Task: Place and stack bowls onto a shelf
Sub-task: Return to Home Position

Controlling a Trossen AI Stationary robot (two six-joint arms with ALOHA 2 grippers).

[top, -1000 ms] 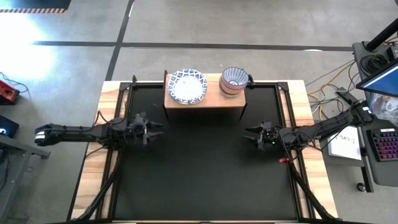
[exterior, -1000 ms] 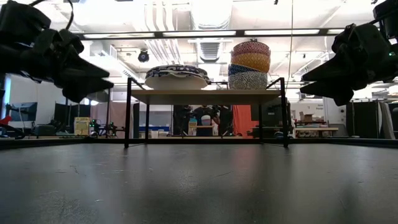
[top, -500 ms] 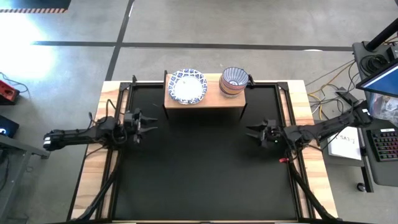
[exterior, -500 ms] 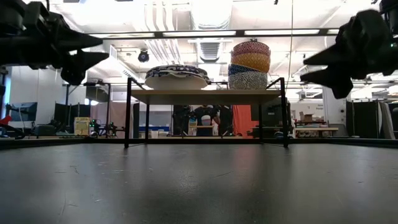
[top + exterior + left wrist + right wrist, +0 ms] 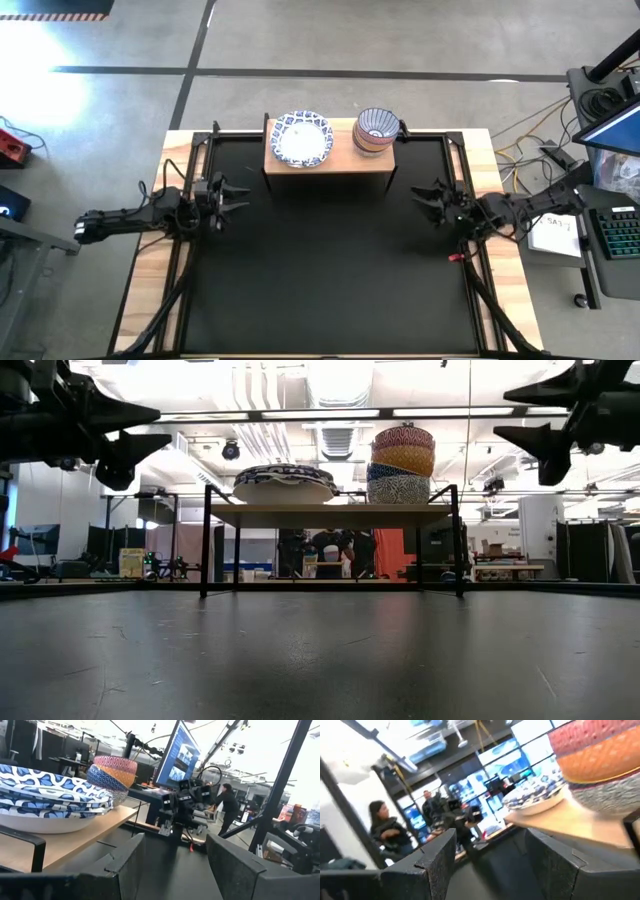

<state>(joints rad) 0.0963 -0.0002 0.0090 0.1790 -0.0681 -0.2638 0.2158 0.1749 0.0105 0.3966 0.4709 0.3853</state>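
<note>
The shelf [image 5: 340, 162] stands at the far middle of the black table on thin black legs [image 5: 206, 540]. On its wooden board rest a stack of wide white bowls with blue-patterned rims [image 5: 302, 138] on the left and a nested stack of small bowls [image 5: 376, 130] on the right, a red patterned one [image 5: 403, 437] on top. My left gripper [image 5: 238, 191] hangs open at the table's left, and my right gripper [image 5: 420, 196] hangs open at its right. Both are raised, point inward and hold nothing. Each wrist view shows open fingers [image 5: 130, 862] [image 5: 437, 855] with the shelf beyond.
The black tabletop [image 5: 320, 270] lies bare in front of the shelf and between the arms. A keyboard [image 5: 620, 232] and papers sit beyond the table's right edge. People move in the room behind the shelf [image 5: 330, 550].
Both grippers have risen and tipped from pointing slightly down to slightly up. Each has also drawn back toward its own side of the table and a little toward the far edge. The bowls and the shelf have stayed put.
</note>
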